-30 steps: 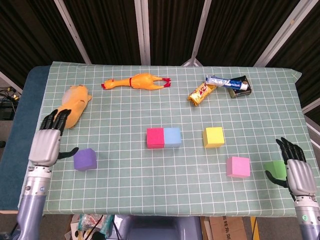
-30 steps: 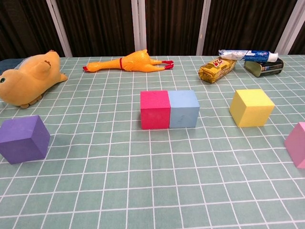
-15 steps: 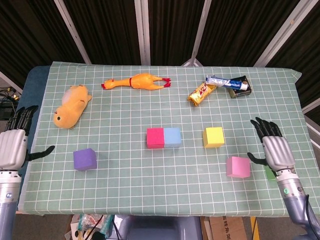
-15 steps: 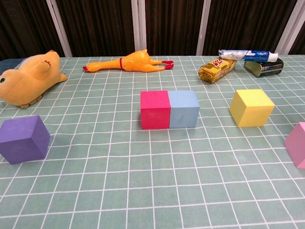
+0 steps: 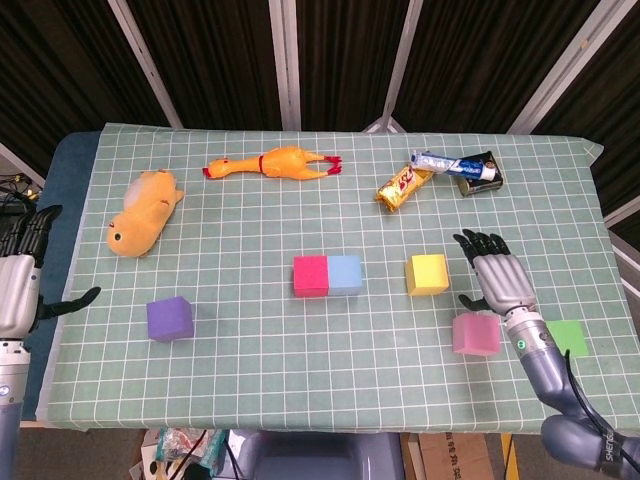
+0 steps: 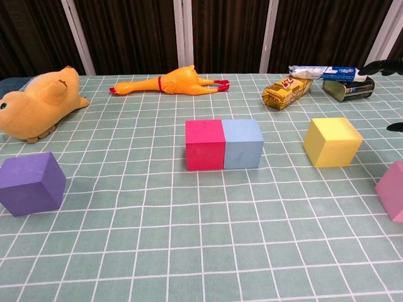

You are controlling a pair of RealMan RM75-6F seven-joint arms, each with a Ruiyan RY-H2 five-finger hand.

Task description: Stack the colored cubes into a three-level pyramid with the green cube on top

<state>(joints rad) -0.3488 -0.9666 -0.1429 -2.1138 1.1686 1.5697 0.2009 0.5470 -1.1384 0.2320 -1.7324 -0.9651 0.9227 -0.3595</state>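
A red cube (image 5: 311, 275) and a light blue cube (image 5: 345, 274) touch side by side mid-table, also seen as the red cube (image 6: 204, 145) and blue cube (image 6: 243, 143) in the chest view. The yellow cube (image 5: 427, 274) stands to their right. My right hand (image 5: 498, 282) hovers open just right of it and above the pink cube (image 5: 475, 334). The green cube (image 5: 566, 337) lies flat near the right edge. A purple cube (image 5: 170, 318) sits at the left. My left hand (image 5: 17, 290) is open beyond the table's left edge.
A yellow plush toy (image 5: 144, 210) lies at the left, a rubber chicken (image 5: 275, 162) at the back. A snack packet (image 5: 402, 185), a toothpaste tube (image 5: 455, 165) and a dark tin (image 5: 481, 177) sit at the back right.
My right hand has moved left from over the green cube to above the pink cube, uncovering the green cube. My left hand has drawn back left, away from the purple cube.
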